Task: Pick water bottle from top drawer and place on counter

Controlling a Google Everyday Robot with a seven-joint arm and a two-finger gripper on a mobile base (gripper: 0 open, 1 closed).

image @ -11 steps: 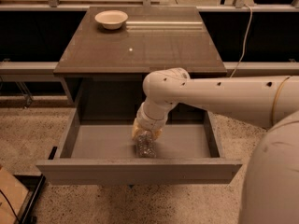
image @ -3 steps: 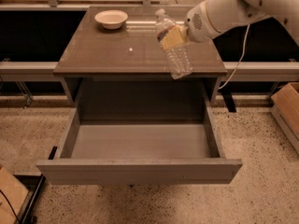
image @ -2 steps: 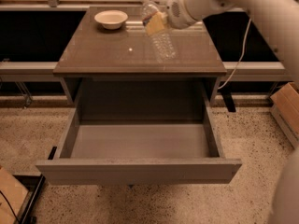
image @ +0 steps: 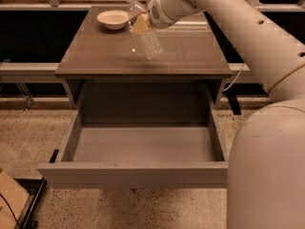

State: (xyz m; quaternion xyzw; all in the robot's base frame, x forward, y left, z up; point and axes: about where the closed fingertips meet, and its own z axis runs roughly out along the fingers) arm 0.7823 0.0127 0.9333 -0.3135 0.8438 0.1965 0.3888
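The water bottle [image: 147, 32] is clear and ribbed with a yellowish label, tilted with its cap up-left. My gripper [image: 143, 19] is shut on the water bottle around its middle and holds it just above the counter [image: 186, 49], near the counter's middle. The white arm reaches in from the right. The top drawer [image: 143, 144] is pulled fully open below, and its pale grey floor is bare.
A shallow white bowl [image: 113, 19] sits at the counter's back left, close to the bottle. A brown box corner [image: 12, 202] lies on the speckled floor at lower left. A dark rail runs behind the cabinet.
The bottle was lifted out of the drawer and carried over the counter. In the last second it moved left toward the bowl and lowered toward the surface.
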